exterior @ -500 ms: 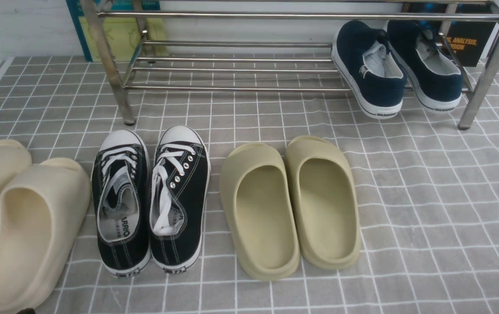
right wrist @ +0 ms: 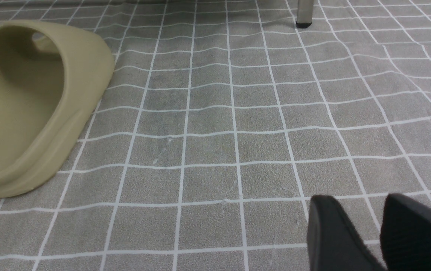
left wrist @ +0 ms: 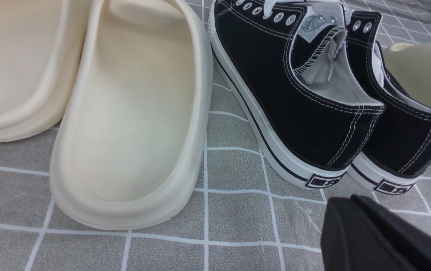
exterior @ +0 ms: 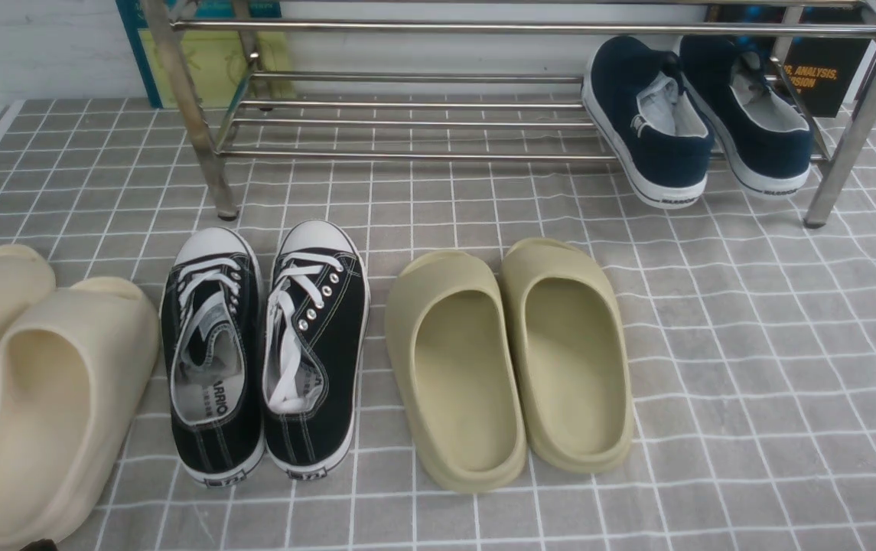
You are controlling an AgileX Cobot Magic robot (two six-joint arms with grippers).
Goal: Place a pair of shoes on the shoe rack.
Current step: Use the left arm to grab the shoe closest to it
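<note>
Black sneakers (exterior: 334, 329) on the mat (exterior: 713, 344) at seven o'clock, shoe rack (exterior: 483, 28) at twelve, left gripper (left wrist: 351, 205) clenched empty, right gripper (right wrist: 366, 205) slightly parted

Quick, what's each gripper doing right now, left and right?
Left gripper: shut, holding nothing.
Right gripper: holding nothing; partly open.

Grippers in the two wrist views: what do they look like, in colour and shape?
The left gripper is matte black, a smooth wedge with a rounded tip. The right gripper is the same black. Its fingers are broad and blunt, with a finely textured surface. No cables, markings or arm links show in any view.
</note>
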